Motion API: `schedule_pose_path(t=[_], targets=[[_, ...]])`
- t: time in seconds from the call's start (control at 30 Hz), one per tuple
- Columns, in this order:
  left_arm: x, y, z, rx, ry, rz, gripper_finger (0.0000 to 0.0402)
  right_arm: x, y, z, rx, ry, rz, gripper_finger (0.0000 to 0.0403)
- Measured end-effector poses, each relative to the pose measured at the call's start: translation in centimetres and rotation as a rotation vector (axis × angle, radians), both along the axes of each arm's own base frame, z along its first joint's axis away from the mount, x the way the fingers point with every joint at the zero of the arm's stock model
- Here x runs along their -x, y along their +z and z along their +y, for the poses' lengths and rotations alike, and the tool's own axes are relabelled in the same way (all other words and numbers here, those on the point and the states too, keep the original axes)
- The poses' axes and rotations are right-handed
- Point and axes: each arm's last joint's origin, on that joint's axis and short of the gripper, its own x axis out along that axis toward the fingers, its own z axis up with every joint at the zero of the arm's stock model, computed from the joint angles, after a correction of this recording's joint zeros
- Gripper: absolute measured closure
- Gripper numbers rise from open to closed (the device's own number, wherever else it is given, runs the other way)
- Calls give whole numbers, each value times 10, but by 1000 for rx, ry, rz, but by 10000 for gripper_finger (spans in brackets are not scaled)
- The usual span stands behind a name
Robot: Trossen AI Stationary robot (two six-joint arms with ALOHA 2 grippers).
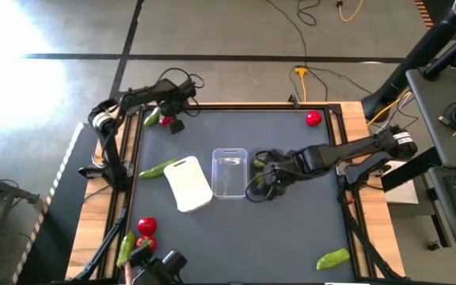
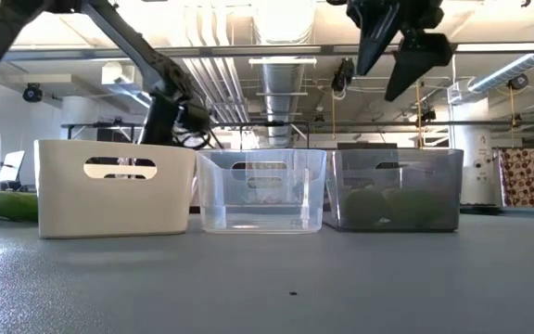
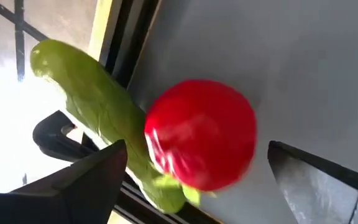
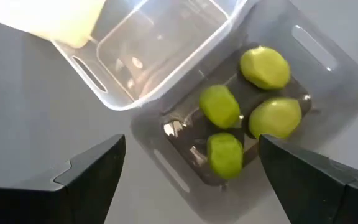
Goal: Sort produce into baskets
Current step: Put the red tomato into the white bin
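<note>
My left gripper [image 1: 170,120] is open at the table's far left corner. Its fingers stand on either side of a red tomato [image 3: 201,134] that lies on the table, with no touch showing. A green cucumber [image 3: 101,115] lies against the tomato by the table's edge. My right gripper [image 4: 192,140] is open and empty, raised over the dark grey basket [image 4: 328,68], which holds several limes [image 4: 219,106] on its floor. The clear basket [image 1: 229,172] and the white basket [image 1: 188,184] stand in a row to its left. The right gripper also shows in the low view [image 2: 399,51].
A tomato [image 1: 313,119] lies at the far right. A cucumber [image 1: 158,169] lies left of the white basket. Two tomatoes [image 1: 146,227] and a cucumber [image 1: 125,249] lie at the near left, and another cucumber [image 1: 332,258] at the near right. The table's middle front is bare.
</note>
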Motion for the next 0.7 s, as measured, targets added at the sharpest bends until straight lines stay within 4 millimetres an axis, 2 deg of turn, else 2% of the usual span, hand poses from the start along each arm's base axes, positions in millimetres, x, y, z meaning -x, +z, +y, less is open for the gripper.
schedule_pose_path(t=[0.3,0.47,0.63,0.7], targets=[[0,-30,9,62,28,44,33,2,-1,4,0,-3,12,46],[0,-34,8,78,50,31,65,2,-1,6,3,0,12,46],[4,-25,0,76,105,-16,132,2,-1,5,10,10,14,46],[5,-14,-7,77,132,-55,137,2,-1,5,21,23,16,46]])
